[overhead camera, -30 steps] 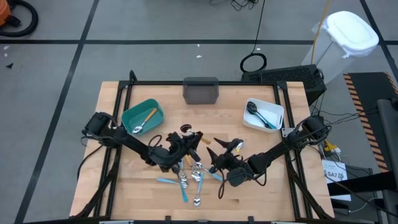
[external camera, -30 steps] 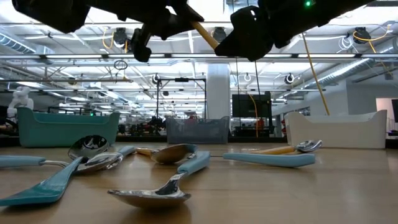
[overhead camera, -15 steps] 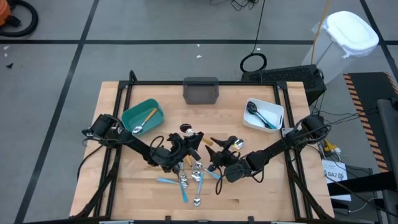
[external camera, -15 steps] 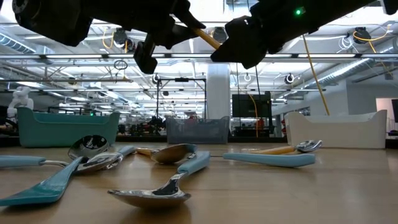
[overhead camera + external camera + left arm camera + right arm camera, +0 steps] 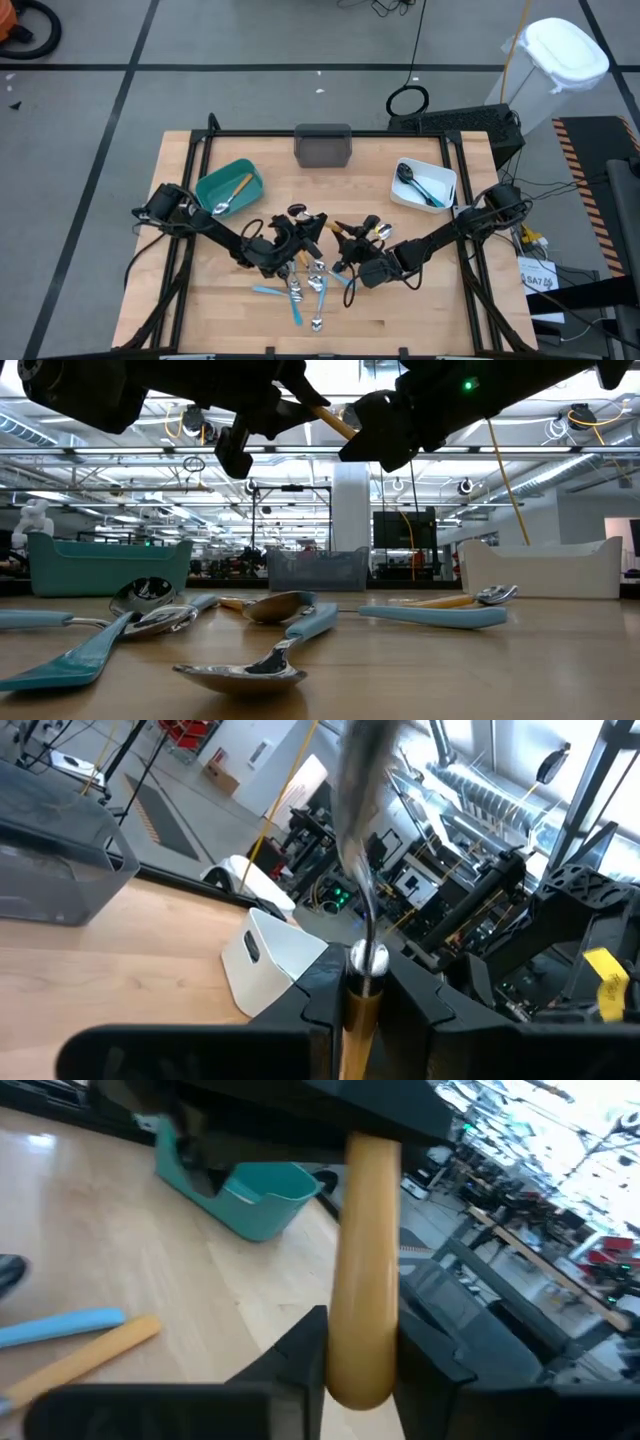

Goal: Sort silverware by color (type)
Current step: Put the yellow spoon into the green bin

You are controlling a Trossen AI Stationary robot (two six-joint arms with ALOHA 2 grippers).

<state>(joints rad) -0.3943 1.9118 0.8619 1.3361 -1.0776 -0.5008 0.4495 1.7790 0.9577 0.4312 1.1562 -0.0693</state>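
Two tools, left (image 5: 308,231) and right (image 5: 345,240), clamped on one orange-handled utensil (image 5: 327,227) mid-table, above loose silverware (image 5: 305,285).

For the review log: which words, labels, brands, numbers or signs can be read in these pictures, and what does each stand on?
None can be read.
Yellow tag on the floor right of the table: print too small to read.
Yellow label on dark equipment in the left wrist view: blurred.
The silverware and the teal bin show no markings.
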